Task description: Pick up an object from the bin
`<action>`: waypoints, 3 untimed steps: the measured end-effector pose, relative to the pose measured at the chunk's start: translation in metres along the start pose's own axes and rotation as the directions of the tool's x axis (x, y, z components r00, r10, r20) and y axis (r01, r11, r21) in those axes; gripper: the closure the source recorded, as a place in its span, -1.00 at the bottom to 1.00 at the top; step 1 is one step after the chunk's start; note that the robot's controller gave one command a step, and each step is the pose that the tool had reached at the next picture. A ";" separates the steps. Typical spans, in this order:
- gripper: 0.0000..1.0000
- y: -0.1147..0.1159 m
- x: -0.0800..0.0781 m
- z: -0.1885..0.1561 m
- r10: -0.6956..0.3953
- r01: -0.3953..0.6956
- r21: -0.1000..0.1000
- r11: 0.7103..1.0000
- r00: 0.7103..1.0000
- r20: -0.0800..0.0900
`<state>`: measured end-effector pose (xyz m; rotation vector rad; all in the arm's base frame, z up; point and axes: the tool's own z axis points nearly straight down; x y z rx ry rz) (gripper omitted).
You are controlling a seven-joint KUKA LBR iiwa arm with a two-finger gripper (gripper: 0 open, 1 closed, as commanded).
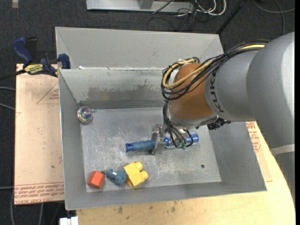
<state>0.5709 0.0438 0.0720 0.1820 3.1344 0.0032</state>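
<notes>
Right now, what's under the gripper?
A long blue piece lies on the bin floor, its right end meeting the gripper. The orange wrist cover hides the floor beyond that.

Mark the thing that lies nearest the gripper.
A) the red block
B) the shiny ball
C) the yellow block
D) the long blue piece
D: the long blue piece lies in the middle of the bin with its right end right at the gripper, while everything else sits well off to the left of it.
</notes>
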 end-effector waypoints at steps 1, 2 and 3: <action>-1.00 0.000 0.000 0.000 0.000 0.000 0.000 1.000 1.000 0.000; 1.00 0.000 0.000 0.000 0.000 0.000 0.000 1.000 1.000 0.000; 1.00 -0.015 0.011 -0.131 0.003 -0.003 -0.001 1.000 1.000 0.007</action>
